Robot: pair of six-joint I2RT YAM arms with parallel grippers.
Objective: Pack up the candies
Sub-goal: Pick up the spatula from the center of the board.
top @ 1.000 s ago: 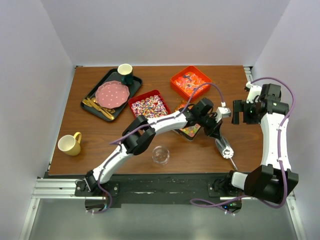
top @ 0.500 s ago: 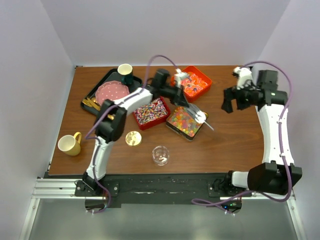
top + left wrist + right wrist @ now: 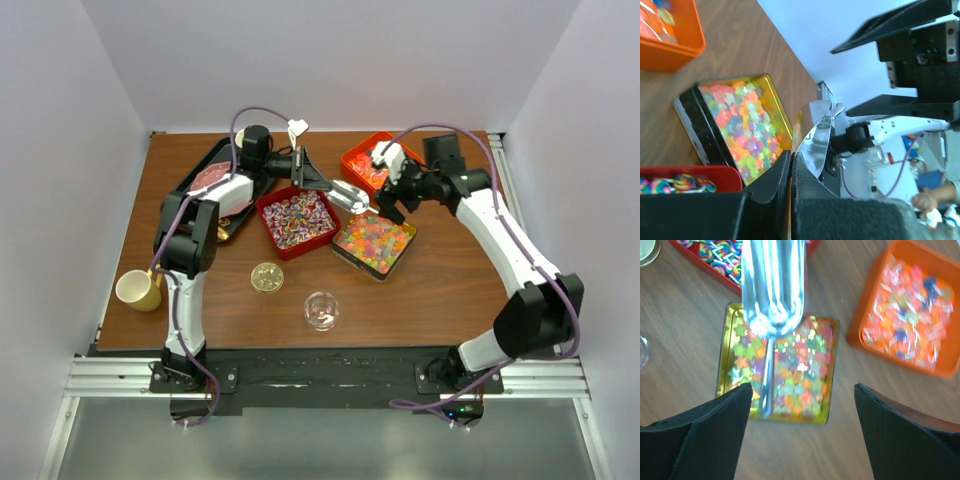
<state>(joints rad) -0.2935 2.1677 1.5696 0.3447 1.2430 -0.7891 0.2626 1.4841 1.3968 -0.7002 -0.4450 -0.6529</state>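
Left gripper point(image 3: 316, 180) clamped on silver scoop point(image 3: 347, 195), seemingly at bowl end. Right gripper point(image 3: 802, 388) spread wide above jelly candies point(image 3: 790, 371) in gold tin point(image 3: 723, 365), nothing held.

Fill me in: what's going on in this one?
The left gripper is shut on the metal scoop, holding it in the air above the gold tin of star-shaped jelly candies. The right gripper is open and faces the scoop's handle end without gripping it; this looks like a handover, though that is a guess. No candy shows in the small glass jar near the front edge, and the round gold lid lies apart, to its left.
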